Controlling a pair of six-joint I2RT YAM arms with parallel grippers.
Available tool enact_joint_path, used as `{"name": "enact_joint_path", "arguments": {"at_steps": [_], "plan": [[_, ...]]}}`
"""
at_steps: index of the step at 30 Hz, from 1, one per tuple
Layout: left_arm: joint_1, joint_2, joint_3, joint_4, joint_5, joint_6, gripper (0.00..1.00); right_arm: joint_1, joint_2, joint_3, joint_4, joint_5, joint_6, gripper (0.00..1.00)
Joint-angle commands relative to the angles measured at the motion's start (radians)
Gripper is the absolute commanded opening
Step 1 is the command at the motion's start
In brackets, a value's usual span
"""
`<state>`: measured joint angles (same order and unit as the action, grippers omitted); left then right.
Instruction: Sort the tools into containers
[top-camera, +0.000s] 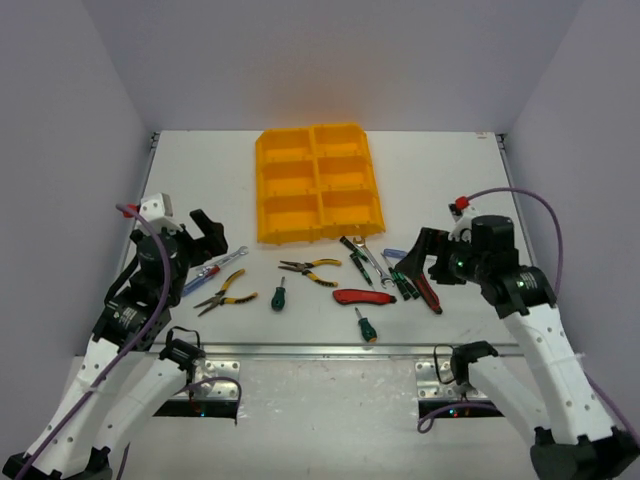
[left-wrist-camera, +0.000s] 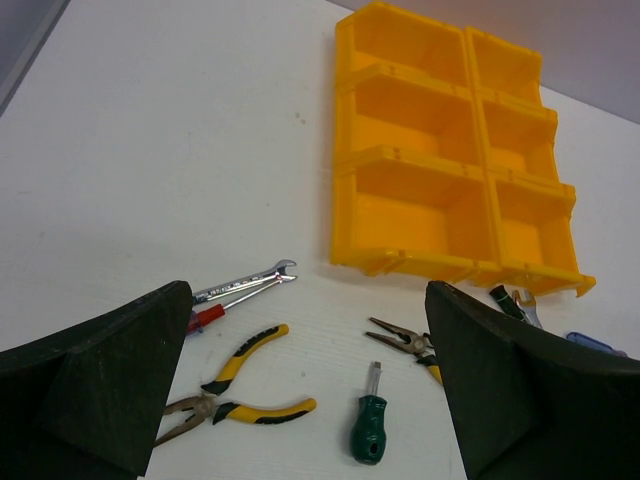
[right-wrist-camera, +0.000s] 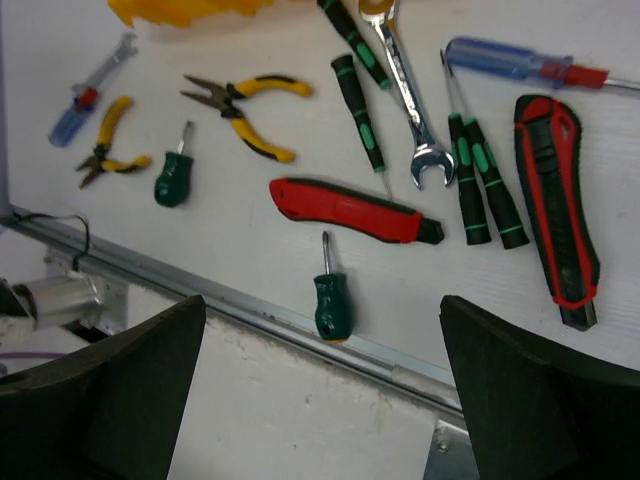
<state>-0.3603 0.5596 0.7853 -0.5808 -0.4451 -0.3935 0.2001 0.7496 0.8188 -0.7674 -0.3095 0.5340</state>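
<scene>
A white bench (top-camera: 200, 180) carries a yellow-orange organiser tray (top-camera: 316, 185) of six compartments at its far centre. The tools lie loose on the bench nearer the arms, outside the tray: yellow-black pliers (top-camera: 228, 290), a silver wrench (top-camera: 228, 257) and a red-blue screwdriver (top-camera: 200, 278) at left, needle-nose pliers (top-camera: 312, 270) and a green stubby screwdriver (top-camera: 279, 296) in the middle, and a red utility knife (top-camera: 364, 296), a second wrench (top-camera: 372, 258) and a black-red knife (top-camera: 428, 292) at right. The left arm's fingers (top-camera: 208, 232) are spread wide and grasp nothing above the left group, and the right arm's fingers (top-camera: 425, 255) are likewise released above the right group.
</scene>
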Motion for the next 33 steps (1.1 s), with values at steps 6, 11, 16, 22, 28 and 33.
{"name": "enact_joint_path", "arguments": {"at_steps": [6, 11, 16, 22, 28, 33], "plan": [[0.007, 0.032, 0.000, 0.036, 0.019, 0.006, 1.00, 0.759, 0.378, -0.076, 0.036, 0.568, 0.279, 0.99], [0.006, 0.038, -0.004, 0.039, 0.036, 0.010, 1.00, 0.860, 0.516, -0.099, 0.103, 0.643, 0.326, 0.81], [0.006, 0.043, -0.004, 0.043, 0.045, 0.013, 1.00, 0.882, 0.575, -0.120, 0.206, 0.575, 0.323, 0.66], [0.006, 0.048, -0.004, 0.045, 0.051, 0.016, 1.00, 0.886, 0.681, -0.161, 0.301, 0.542, 0.322, 0.47], [0.006, 0.031, 0.003, 0.047, 0.061, 0.022, 1.00, 0.888, 0.687, -0.158, 0.287, 0.583, 0.341, 0.21], [0.006, 0.032, 0.019, 0.070, 0.217, 0.063, 1.00, 0.893, 0.610, -0.129, 0.209, 0.602, 0.338, 0.00]]}}
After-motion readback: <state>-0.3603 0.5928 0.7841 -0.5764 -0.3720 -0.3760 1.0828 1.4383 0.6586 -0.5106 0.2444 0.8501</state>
